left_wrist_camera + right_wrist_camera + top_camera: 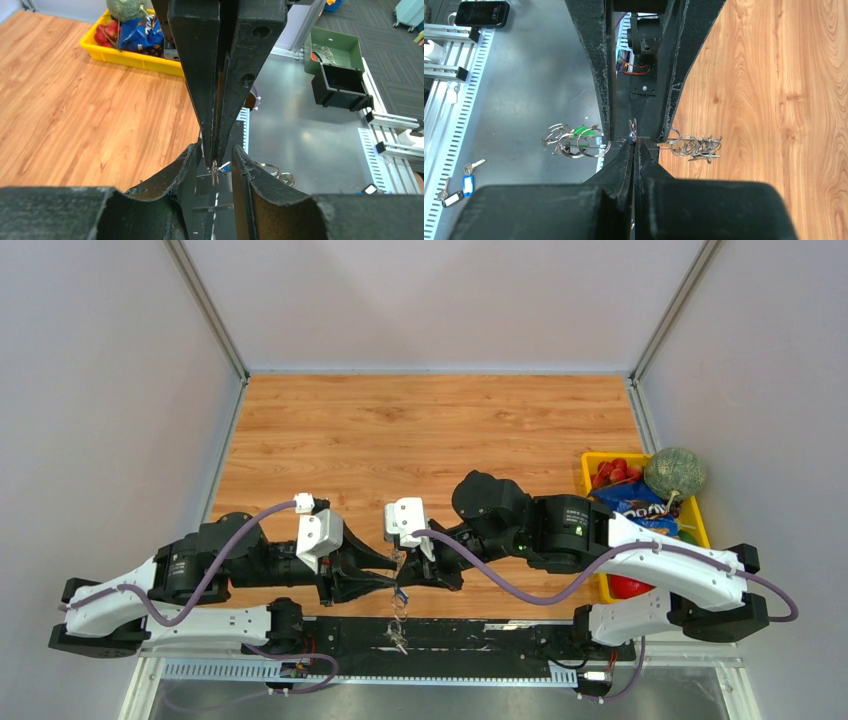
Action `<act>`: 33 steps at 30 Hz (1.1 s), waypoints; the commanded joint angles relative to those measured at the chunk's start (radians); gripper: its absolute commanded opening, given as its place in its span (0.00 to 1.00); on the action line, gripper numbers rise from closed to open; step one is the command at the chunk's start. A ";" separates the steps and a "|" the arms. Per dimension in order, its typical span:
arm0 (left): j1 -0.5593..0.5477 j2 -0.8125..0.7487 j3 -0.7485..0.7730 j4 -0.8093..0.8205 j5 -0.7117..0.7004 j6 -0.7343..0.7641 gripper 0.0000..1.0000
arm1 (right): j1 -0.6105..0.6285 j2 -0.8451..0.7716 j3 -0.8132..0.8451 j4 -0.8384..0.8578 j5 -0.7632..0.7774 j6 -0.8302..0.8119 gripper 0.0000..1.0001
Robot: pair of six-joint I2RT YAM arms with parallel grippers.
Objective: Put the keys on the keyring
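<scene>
The keyring [632, 126] shows edge-on as a thin silvery hoop, and my right gripper [635, 142] is shut on it. A key with a blue tag [401, 593] hangs just under the two grippers. My left gripper [216, 150] is open, one finger on each side of the right gripper's tips [214, 160], and the keyring [215, 175] pokes out below them. Both grippers meet over the table's near edge, left gripper [393, 574] facing right gripper [408, 572]. More small rings [698, 146] hang in front of the wood, and a green-tagged key [584, 131] hangs among rings to the left.
A yellow bin [585, 475] with produce and a snack bag sits at the right edge of the table. Small rings and keys [397, 635] hang over the black strip below the grippers. A green box [345, 50] and a black box [340, 82] stand beyond the table.
</scene>
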State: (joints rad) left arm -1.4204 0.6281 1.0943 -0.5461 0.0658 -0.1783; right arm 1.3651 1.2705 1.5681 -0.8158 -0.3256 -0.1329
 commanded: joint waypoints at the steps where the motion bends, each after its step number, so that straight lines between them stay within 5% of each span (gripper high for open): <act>1: -0.002 0.018 0.053 -0.044 -0.010 -0.025 0.38 | 0.006 0.001 0.075 -0.001 0.016 -0.007 0.00; 10: -0.001 0.030 0.058 -0.085 -0.025 -0.035 0.33 | 0.006 0.018 0.093 -0.018 0.016 -0.013 0.00; 17: -0.002 0.031 0.056 -0.089 -0.028 -0.033 0.16 | 0.008 0.020 0.101 -0.023 0.019 -0.015 0.00; 30: -0.002 0.043 0.044 -0.105 -0.017 -0.044 0.22 | 0.014 0.015 0.109 -0.022 0.046 -0.010 0.00; 33: -0.001 0.044 0.046 -0.106 -0.020 -0.041 0.17 | 0.017 0.017 0.109 -0.021 0.047 -0.010 0.00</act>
State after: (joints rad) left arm -1.4204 0.6651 1.1233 -0.6521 0.0444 -0.2047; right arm 1.3712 1.2964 1.6241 -0.8803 -0.2920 -0.1406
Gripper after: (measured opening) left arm 0.207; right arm 0.005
